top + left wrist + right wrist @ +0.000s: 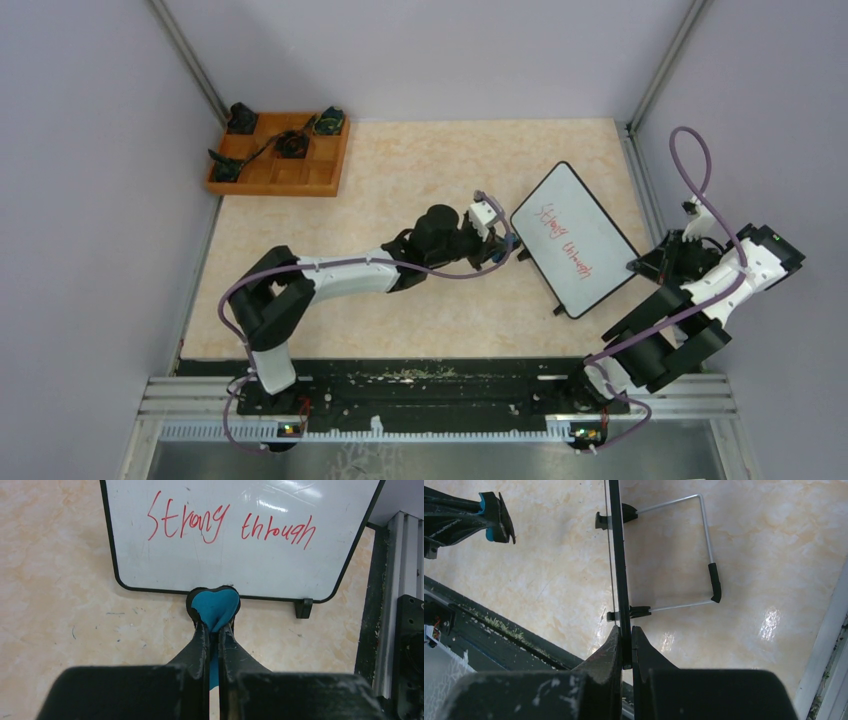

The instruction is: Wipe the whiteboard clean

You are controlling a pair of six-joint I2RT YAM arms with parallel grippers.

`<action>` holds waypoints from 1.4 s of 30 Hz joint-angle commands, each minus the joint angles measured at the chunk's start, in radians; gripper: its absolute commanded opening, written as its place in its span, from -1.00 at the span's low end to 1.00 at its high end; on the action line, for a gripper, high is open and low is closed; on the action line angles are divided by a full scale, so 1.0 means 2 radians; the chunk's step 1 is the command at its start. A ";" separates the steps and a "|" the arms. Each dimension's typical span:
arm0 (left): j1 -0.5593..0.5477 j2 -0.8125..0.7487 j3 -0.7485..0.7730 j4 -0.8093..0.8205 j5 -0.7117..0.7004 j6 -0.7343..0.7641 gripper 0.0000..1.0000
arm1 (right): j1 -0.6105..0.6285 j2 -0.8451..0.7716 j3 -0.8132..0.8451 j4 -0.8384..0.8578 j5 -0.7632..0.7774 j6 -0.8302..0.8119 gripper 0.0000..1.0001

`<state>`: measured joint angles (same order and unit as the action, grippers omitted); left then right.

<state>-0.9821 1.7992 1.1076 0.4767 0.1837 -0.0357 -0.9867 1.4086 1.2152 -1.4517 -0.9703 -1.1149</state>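
Presently, the large white rectangular whiteboard with a thin black frame (600, 235) stands on the right half of the pale marbled worktop (400, 180). It is propped on a bent wire stand (705, 530) at its back. From above, its long axis runs from the far side towards the near right. Its written face is turned left, towards the left arm. Two words of red handwriting (225, 525) run along that axis, in the upper part of the face as the left wrist sees it.

The left arm's fingers (204, 635) are pressed together on a small blue eraser with a dark backing (216, 607), which juts forward past their tips. In the left wrist view the eraser sits at the board's lower frame, roughly at mid-length, with the whiteboard (240, 565) straight ahead. Whether eraser and frame touch cannot be told. From above, these fingers (505, 248) lie just beside the board's left edge.

The right arm's fingers (614, 645) are clamped on the whiteboard (616, 555) at its black frame, seen edge-on. In the overhead view they (642, 264) meet the board at its right corner, steadying it.

The left arm carries the eraser and is the arm that faces the writing. The writing lies ahead of and above the eraser. Judged from this, wiping probably calls for lifting the eraser onto the face, then sweeping it along the long axis. None of the writing is erased yet.
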 commanded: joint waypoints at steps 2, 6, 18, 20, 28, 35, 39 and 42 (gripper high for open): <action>0.000 0.023 0.049 0.001 -0.003 0.021 -1.00 | -0.005 -0.001 -0.001 0.024 0.003 -0.014 -1.00; 0.006 0.036 0.055 0.035 -0.003 0.021 -1.00 | -0.005 0.002 -0.001 0.023 0.003 -0.015 -1.00; 0.018 0.137 0.137 0.076 -0.020 0.026 -1.00 | -0.005 0.005 0.000 0.004 0.006 -0.037 -1.00; 0.018 0.156 0.161 0.069 -0.020 0.033 -1.00 | -0.005 0.006 0.001 0.003 0.007 -0.038 -1.00; 0.043 0.214 0.279 -0.007 0.029 0.044 -1.00 | -0.005 0.008 0.008 -0.006 0.006 -0.042 -1.00; 0.061 0.245 0.339 -0.061 0.082 0.042 -1.00 | -0.005 0.009 0.010 -0.007 0.003 -0.042 -1.00; 0.065 0.271 0.384 -0.095 0.109 0.046 -1.00 | -0.005 0.012 0.012 -0.009 0.004 -0.042 -1.00; 0.065 0.281 0.399 -0.101 0.113 0.045 -1.00 | -0.004 0.012 0.014 -0.010 0.005 -0.043 -1.00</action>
<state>-0.8459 2.3314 1.8507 0.3302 0.3458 0.0463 -0.9913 1.4288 1.2118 -1.4704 -0.9787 -1.1519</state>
